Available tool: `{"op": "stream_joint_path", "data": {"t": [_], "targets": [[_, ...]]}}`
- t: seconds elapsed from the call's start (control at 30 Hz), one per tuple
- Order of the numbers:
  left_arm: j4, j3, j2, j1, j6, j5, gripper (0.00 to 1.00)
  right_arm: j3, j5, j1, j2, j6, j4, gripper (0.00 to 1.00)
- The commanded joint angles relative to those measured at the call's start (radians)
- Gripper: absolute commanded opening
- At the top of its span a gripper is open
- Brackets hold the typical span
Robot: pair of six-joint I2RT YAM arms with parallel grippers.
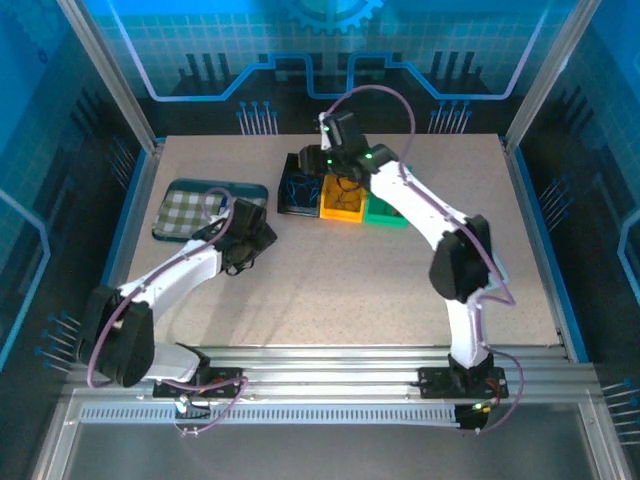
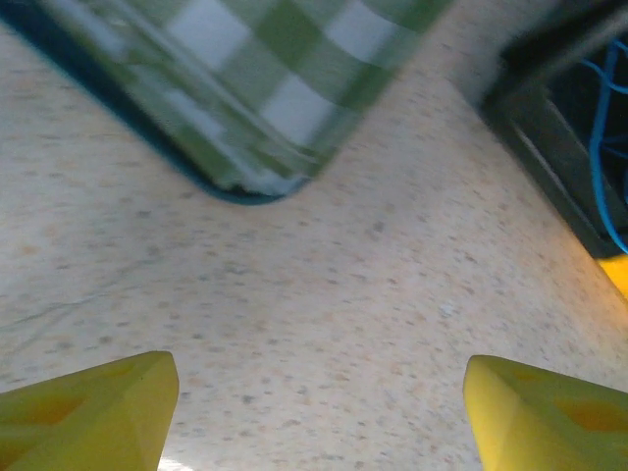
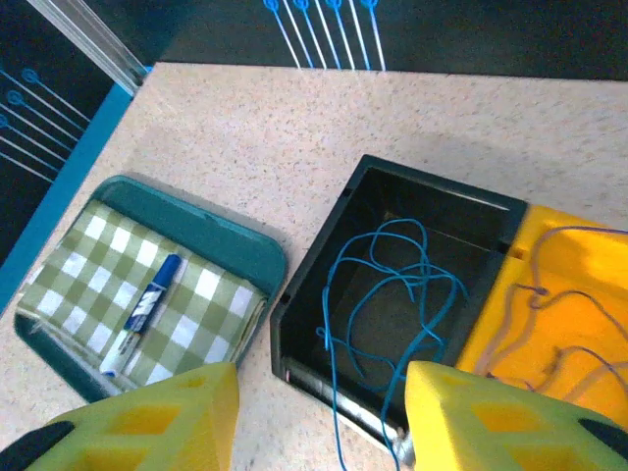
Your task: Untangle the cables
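Cables apart, not in one tangle. Blue cable looped loosely inside black bin, one strand draped over near wall and trailing down between right fingers. Thin brownish cable curled in yellow bin just beside. Green bin next along, contents hidden under right arm. Bins grouped at far middle of worktop.

Right gripper hovering above near edge of black bin, fingers parted, gripping nothing. Trailing blue strand in the gap, touching neither finger as far as can be told. Left gripper low over bare worktop between teal tray and black bin, fingers spread wide, empty. Tray lined with green checked cloth, blue pen lying on it.

Judged step: blue cable into its bin, release stage. Next move: raise right gripper straight up, clear of trailing strand, to avoid dragging it out of the bin.
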Motion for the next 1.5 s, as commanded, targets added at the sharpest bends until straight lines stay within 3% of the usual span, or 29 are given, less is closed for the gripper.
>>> {"op": "stream_joint_path", "data": {"t": [0.0,0.1,0.17,0.23,0.27,0.33,0.43,0.5,0.67,0.77,0.93,1.03,1.07,1.1,1.17,1.2,1.27,1.43,1.47], "targets": [[0.023,0.059,0.051,-0.029,0.104,0.024,0.78,-0.257,0.075,-0.013,-0.173,-0.043,0.134,0.51],[0.096,0.051,0.079,-0.034,0.132,0.037,0.80,-0.492,0.122,-0.042,-0.316,-0.030,0.242,0.56],[0.131,0.042,0.096,-0.035,0.158,0.033,0.86,-0.628,0.185,-0.068,-0.411,-0.024,0.289,0.63],[0.133,0.042,0.112,-0.035,0.179,-0.002,0.99,-0.755,0.250,-0.107,-0.519,-0.058,0.328,0.81],[0.120,0.050,0.118,-0.035,0.190,-0.040,0.99,-0.816,0.294,-0.126,-0.574,-0.083,0.341,0.99],[0.101,0.056,0.120,-0.033,0.213,-0.120,0.99,-0.917,0.353,-0.167,-0.664,-0.123,0.356,1.00],[0.097,0.045,0.095,-0.032,0.259,-0.259,0.99,-1.172,0.499,-0.202,-0.798,-0.303,0.548,1.00],[0.116,0.022,0.063,-0.026,0.293,-0.357,0.99,-1.297,0.531,-0.238,-0.859,-0.391,0.623,1.00],[0.150,-0.012,0.004,0.025,0.361,-0.463,0.99,-1.447,0.515,-0.345,-0.857,-0.371,0.689,1.00],[0.129,-0.022,-0.018,0.055,0.359,-0.503,0.99,-1.555,0.497,-0.351,-0.786,-0.433,0.969,1.00],[0.111,-0.070,-0.086,0.091,0.389,-0.581,0.99,-1.593,0.469,-0.359,-0.644,-0.508,1.320,1.00],[0.185,-0.112,-0.102,0.104,0.514,-0.615,0.99,-1.580,0.388,-0.382,-0.507,-0.506,1.459,1.00],[0.201,-0.128,-0.094,0.106,0.530,-0.651,1.00,-1.550,0.349,-0.397,-0.539,-0.471,1.323,1.00],[0.197,-0.129,-0.080,0.113,0.539,-0.663,0.99,-1.544,0.277,-0.433,-0.540,-0.446,1.312,1.00],[0.189,-0.115,-0.049,0.131,0.555,-0.649,0.99,-1.575,0.146,-0.473,-0.487,-0.449,1.417,1.00],[0.200,-0.108,-0.034,0.133,0.566,-0.660,0.99,-1.591,0.148,-0.472,-0.456,-0.464,1.493,1.00],[0.298,-0.122,-0.013,0.135,0.635,-0.657,0.99,-1.564,0.136,-0.493,-0.486,-0.429,1.380,1.00],[0.649,-0.250,0.089,0.142,0.742,-0.637,0.99,-1.561,0.210,-0.481,-0.477,-0.423,1.393,1.00],[0.606,-0.228,0.099,0.141,0.718,-0.642,0.99,-1.560,0.223,-0.472,-0.472,-0.432,1.404,1.00]]}}
